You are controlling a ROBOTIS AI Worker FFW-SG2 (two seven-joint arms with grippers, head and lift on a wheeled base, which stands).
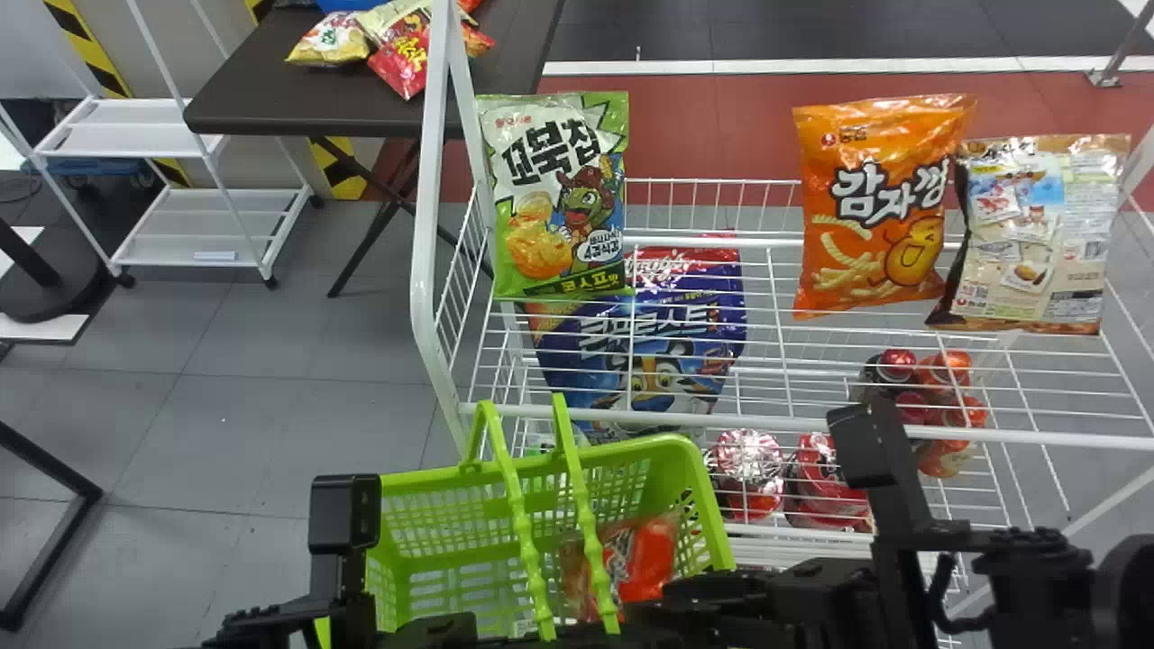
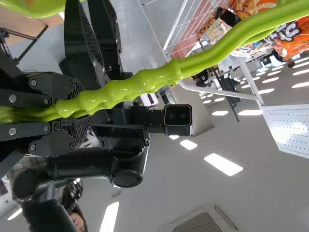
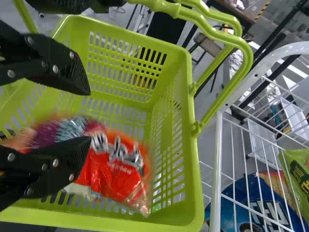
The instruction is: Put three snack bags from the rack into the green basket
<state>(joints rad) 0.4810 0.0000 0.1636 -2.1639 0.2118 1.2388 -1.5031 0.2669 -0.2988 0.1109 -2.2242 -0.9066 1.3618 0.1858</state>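
Inside the green basket (image 1: 690, 478) lies a red snack bag (image 1: 645, 559). My right gripper (image 1: 721, 595) is over the basket; in the right wrist view, my right gripper (image 3: 90, 115) stands open above the red bag (image 3: 113, 171), which looks blurred. My left gripper (image 1: 433, 631) is at the basket's near side; in the left wrist view, the left gripper (image 2: 53, 113) is shut on the green handle (image 2: 140, 82). On the rack's upper shelf are a green snack bag (image 1: 554, 194) at left, and an orange bag (image 1: 879, 207) and a beige bag (image 1: 1037, 234) at right.
The white wire rack (image 1: 586, 415) stands just beyond the basket. Its lower level holds a blue bag (image 1: 649, 351) and several red packages (image 1: 825, 478). A dark table (image 1: 288, 99) with more bags and a white shelf cart (image 1: 198, 225) stand at back left.
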